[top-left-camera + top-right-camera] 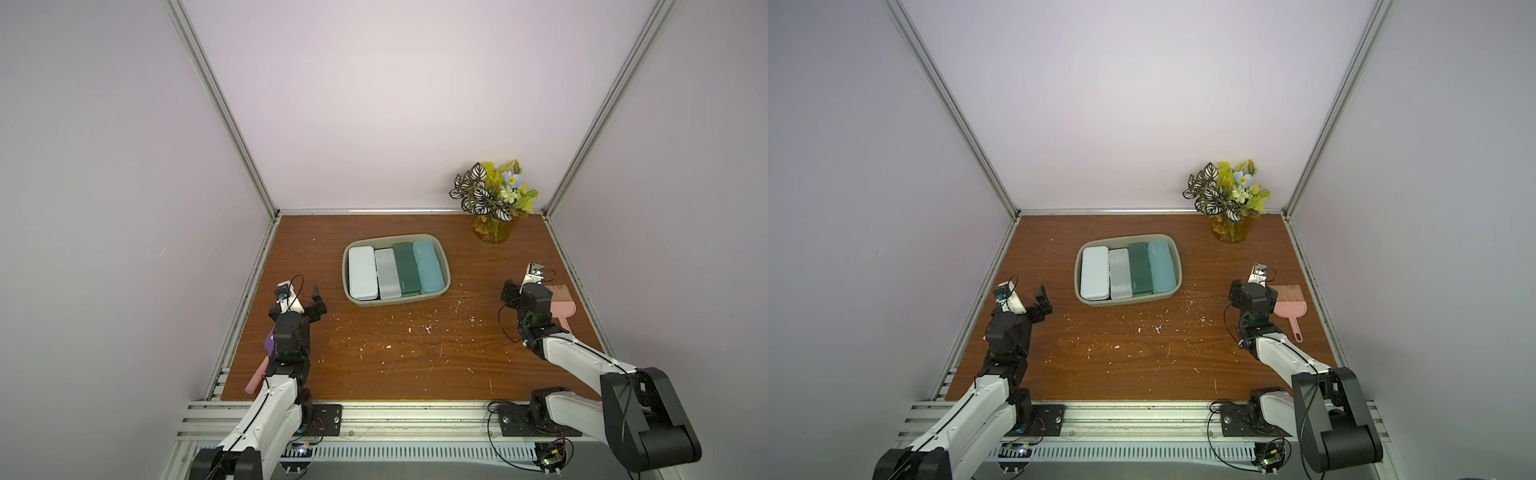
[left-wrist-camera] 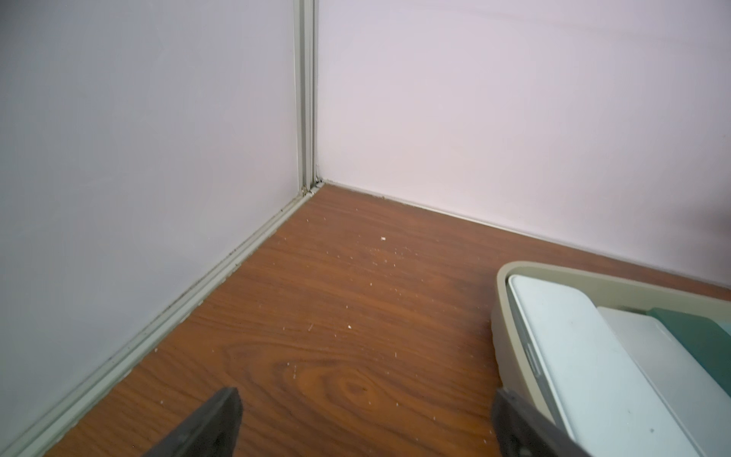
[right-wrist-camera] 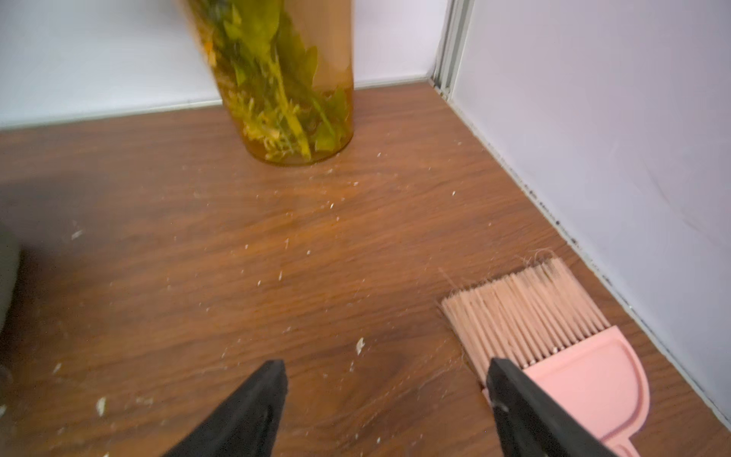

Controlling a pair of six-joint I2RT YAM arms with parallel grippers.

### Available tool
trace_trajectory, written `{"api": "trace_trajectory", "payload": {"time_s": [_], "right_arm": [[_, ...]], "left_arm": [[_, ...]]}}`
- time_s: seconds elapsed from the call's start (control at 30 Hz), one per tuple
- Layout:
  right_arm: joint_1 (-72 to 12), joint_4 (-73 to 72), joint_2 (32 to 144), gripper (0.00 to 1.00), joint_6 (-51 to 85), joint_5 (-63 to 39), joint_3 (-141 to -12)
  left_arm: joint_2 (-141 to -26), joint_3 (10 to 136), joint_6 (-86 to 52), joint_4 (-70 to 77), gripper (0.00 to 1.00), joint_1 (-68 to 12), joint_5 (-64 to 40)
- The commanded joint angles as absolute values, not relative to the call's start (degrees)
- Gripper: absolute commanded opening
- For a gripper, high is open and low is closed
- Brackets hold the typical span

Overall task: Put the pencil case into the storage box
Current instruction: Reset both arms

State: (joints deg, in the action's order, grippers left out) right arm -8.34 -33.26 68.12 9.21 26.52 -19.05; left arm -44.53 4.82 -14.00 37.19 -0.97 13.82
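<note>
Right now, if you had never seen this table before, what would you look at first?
First, the grey-green box in the middle of the table, packed with four cases side by side, from white to teal. Next, the flowers in an amber vase at the far right corner. Then a pink brush lying near the right wall.

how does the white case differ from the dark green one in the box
Colour: the white case is pale, the dark green case deep green. Width: the white case looks wider than the dark green case. Place: the white case lies at the left end of the storage box, the dark green case third from that end. Both lie flat inside it.
</note>
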Motion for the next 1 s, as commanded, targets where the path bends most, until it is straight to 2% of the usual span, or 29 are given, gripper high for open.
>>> {"api": "trace_trajectory", "payload": {"time_s": [0.0, 0.1, 0.3, 0.4, 0.43, 0.5, 0.57, 0.67, 0.77, 0.9, 0.97], "right_arm": [[-6.9, -51.6, 69.4, 0.90, 6.6, 30.5, -15.7], [-6.3, -59.3, 71.7, 0.94, 6.9, 31.2, -12.7], [-6.0, -73.2, 83.9, 0.96, 4.1, 28.5, -12.0], [-6.1, -66.0, 84.1, 0.95, 2.7, 23.7, -15.1], [-6.1, -67.8, 84.8, 0.95, 1.9, 22.1, -14.8], [-6.1, -72.1, 86.1, 0.96, 0.8, 19.0, -12.8], [-6.0, -84.0, 89.7, 0.99, 0.1, 19.0, -9.5], [-6.0, -74.8, 86.8, 0.99, 0.2, 17.6, -11.6], [-6.0, -80.5, 89.1, 0.99, -0.2, 17.2, -10.6], [-6.0, -79.1, 88.8, 0.99, 0.2, 18.2, -11.0], [-5.9, -78.6, 88.6, 0.99, 0.3, 18.2, -11.1]], "left_arm": [[-45.7, 4.0, -11.8, 46.9, 0.98, -0.4, 17.2], [-48.5, 2.9, -11.6, 51.1, 0.98, -0.4, 17.8], [-57.7, 2.6, -11.8, 59.1, 0.98, -0.4, 17.9], [-61.2, 1.9, -11.2, 63.4, 0.98, -0.4, 18.9], [-62.2, 1.5, -10.9, 64.8, 0.98, -0.4, 19.2], [-63.9, 0.6, -10.5, 68.2, 0.98, -0.3, 19.6], [-66.7, 0.0, -9.9, 71.9, 0.98, -0.3, 19.6], [-72.6, 0.3, -8.3, 79.1, 0.98, -0.3, 17.3], [-80.6, 1.2, -7.1, 86.5, 0.98, 0.0, 15.7], [-91.8, -0.3, -7.1, 101.5, 0.98, 1.1, 13.2], [-89.9, 0.1, -7.3, 97.9, 0.98, 1.5, 11.2]]}}
